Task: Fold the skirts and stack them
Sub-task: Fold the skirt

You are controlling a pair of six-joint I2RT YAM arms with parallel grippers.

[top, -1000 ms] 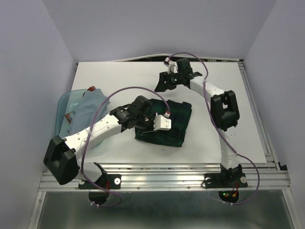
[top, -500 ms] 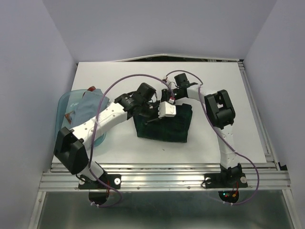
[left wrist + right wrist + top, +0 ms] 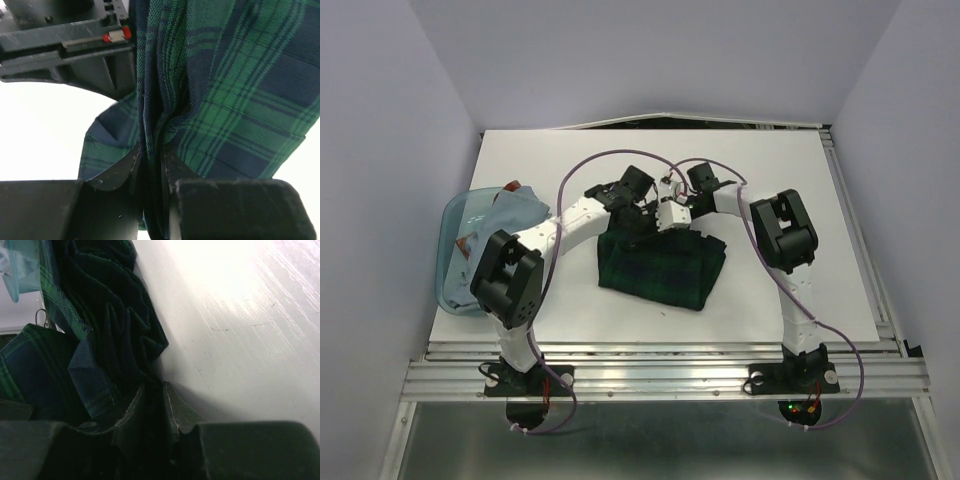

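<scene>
Bases of the two arms sit at the near edge of the tabletop (image 3: 800,200), and both arms reach in toward its middle. Just beyond them lies the tartan skirt (image 3: 660,270), dark green and navy, near the centre of the tabletop and slightly toward the near edge. Its near hem rests flat on the white surface, while its far edge is drawn up into a bunch where the two grippers meet. In the left wrist view the left gripper (image 3: 150,157) is clamped on a thick gather of pleats, with the cloth squeezed between its black fingers (image 3: 117,172) and the plaid hanging past them. In the right wrist view the right gripper (image 3: 154,390) is pinched onto a dark fold of the same skirt, its fingers (image 3: 177,410) close to the tabletop and crumpled pleats piled just beside them. At the left edge of the tabletop, well apart from the tartan, stands a translucent blue tub (image 3: 455,225) with a pale grey-blue skirt (image 3: 515,215) draped in it and spilling over its far rim.
</scene>
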